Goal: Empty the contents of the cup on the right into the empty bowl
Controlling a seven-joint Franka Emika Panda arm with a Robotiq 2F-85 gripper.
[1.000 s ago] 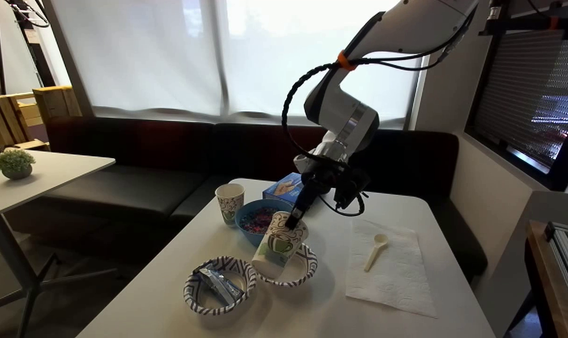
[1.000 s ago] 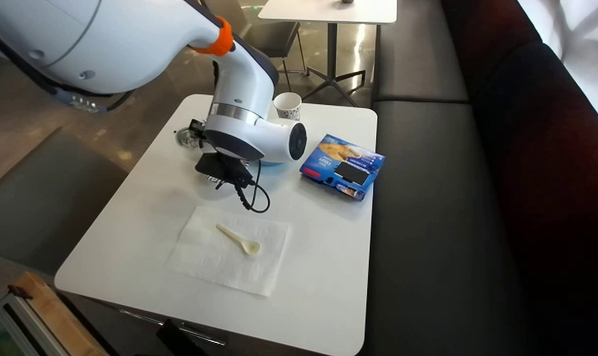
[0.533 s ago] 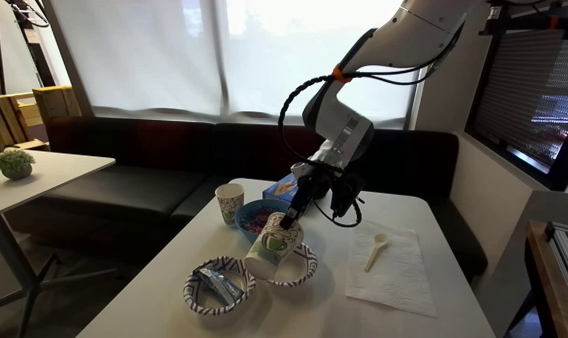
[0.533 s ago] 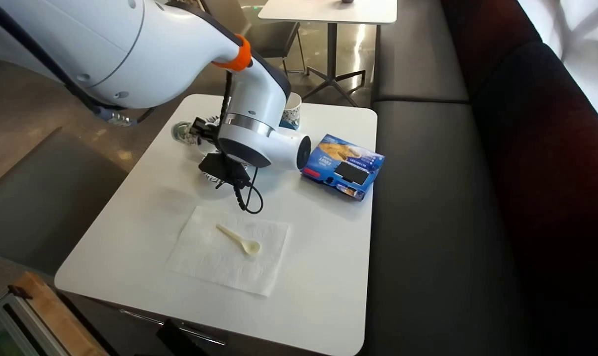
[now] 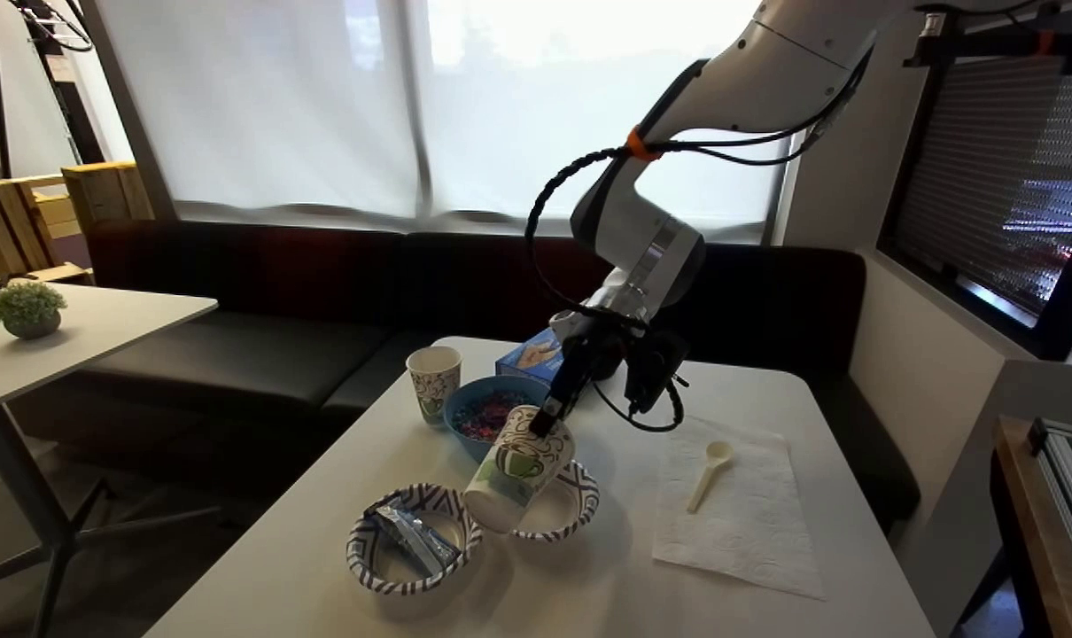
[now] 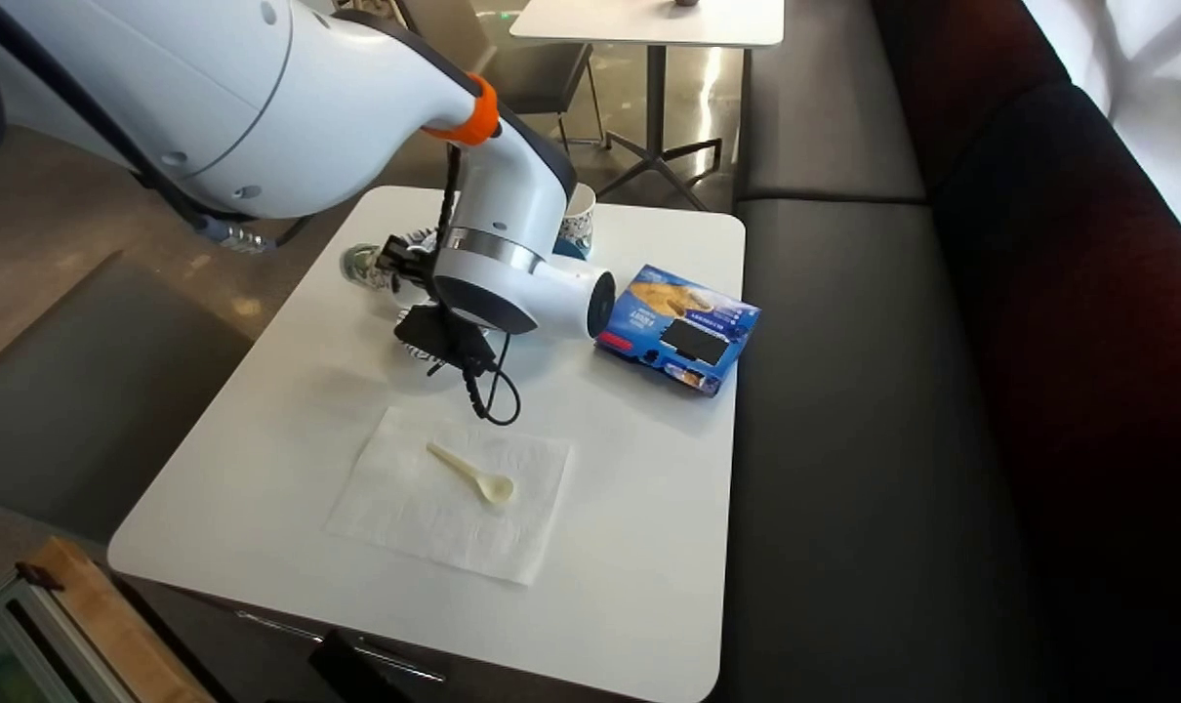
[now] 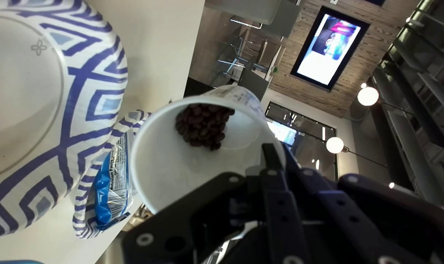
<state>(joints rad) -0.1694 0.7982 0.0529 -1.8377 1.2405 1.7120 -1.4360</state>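
My gripper (image 5: 543,427) is shut on the rim wall of the printed paper cup (image 5: 520,465), one finger inside and one outside, as the wrist view shows (image 7: 279,149). The cup is held tilted, its base toward the lower left in an exterior view. In the wrist view, dark brown beans (image 7: 203,126) lie at the bottom inside the cup (image 7: 167,165). The empty striped bowl (image 5: 587,496) stands behind and below the cup, partly hidden by it. Its wide rim fills the left of the wrist view (image 7: 97,91). The arm hides most of it in an exterior view (image 6: 423,349).
A twin striped bowl (image 5: 376,567) with wrapped packets (image 5: 419,538) is just left of the cup's base. A blue bowl (image 5: 465,440) with reddish-dark contents, an upright paper cup (image 5: 433,383) and a blue box (image 5: 532,356) stand behind. A spoon (image 5: 709,477) lies on a paper towel (image 5: 749,523).
Over the first half second the gripper and cup moved a little left, toward the packet bowl, in an exterior view. Since then they have barely shifted. The beans' earlier position is not shown.
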